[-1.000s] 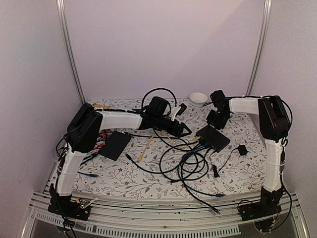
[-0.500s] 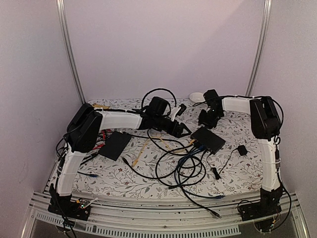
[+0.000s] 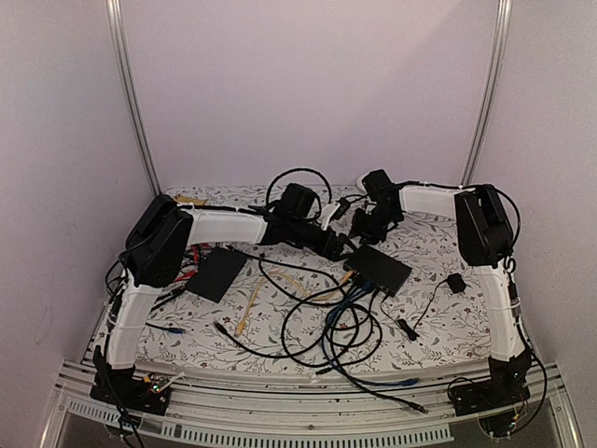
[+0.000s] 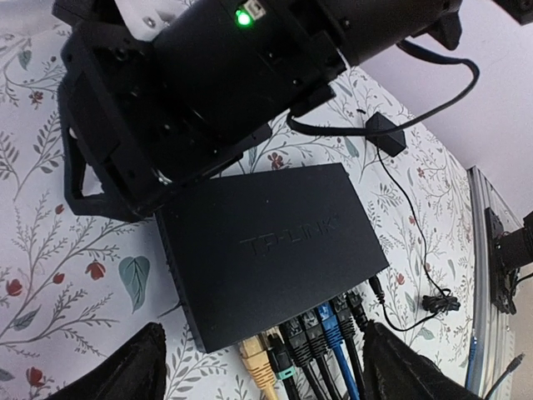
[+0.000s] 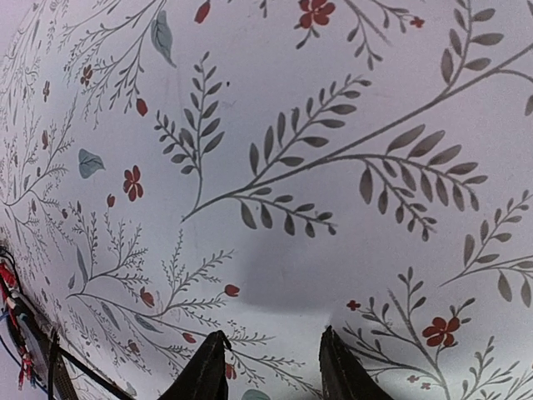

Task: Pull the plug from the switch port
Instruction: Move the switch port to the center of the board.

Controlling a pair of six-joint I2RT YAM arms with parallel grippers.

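The switch [image 3: 378, 268] is a flat black box right of the table's middle; in the left wrist view the switch [image 4: 266, 250] fills the centre. Several plugs sit in its near edge, among them a yellow plug [image 4: 254, 358] and a blue plug [image 4: 327, 329]. My left gripper [image 4: 262, 379] is open, its fingertips [image 4: 125, 371] standing either side of the plug row. The right gripper [image 3: 364, 224] hangs at the switch's far edge. In its own view the right gripper [image 5: 271, 367] is open, with only flowered cloth between the fingers.
A thinner black slab [image 3: 216, 273] lies at the left. Tangled black and blue cables [image 3: 345, 322] loop in front of the switch. A small black adapter [image 3: 456, 282] on a thin lead lies at the right. Red and blue wires [image 5: 12, 308] edge the right wrist view.
The right arm has swung left, and the switch with its cables has slid left toward the left gripper. The left arm has stayed put.
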